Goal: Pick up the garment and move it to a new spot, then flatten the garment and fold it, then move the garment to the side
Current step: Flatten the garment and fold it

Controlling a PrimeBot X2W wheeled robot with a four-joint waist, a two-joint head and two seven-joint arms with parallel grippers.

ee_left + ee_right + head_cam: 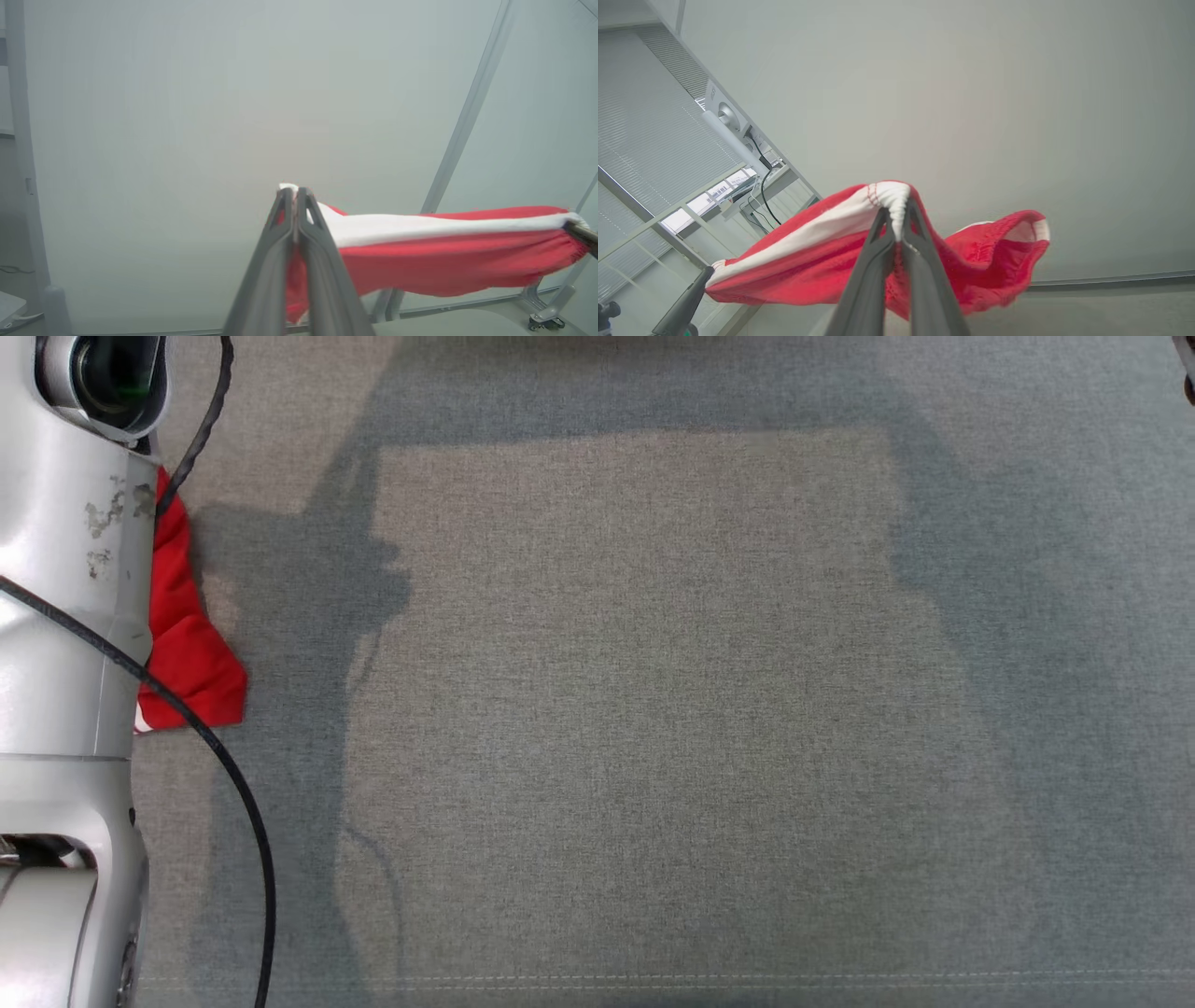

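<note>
I record the red knitted garment with white band (444, 256) held aloft over the grey fabric table (653, 709): left pincer (295, 196) clamped on one band end, right pincer (896, 214) on the other.

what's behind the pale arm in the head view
Part of the red garment shows beside the arm, over the grey fabric surface. The rest of it is covered.
</note>
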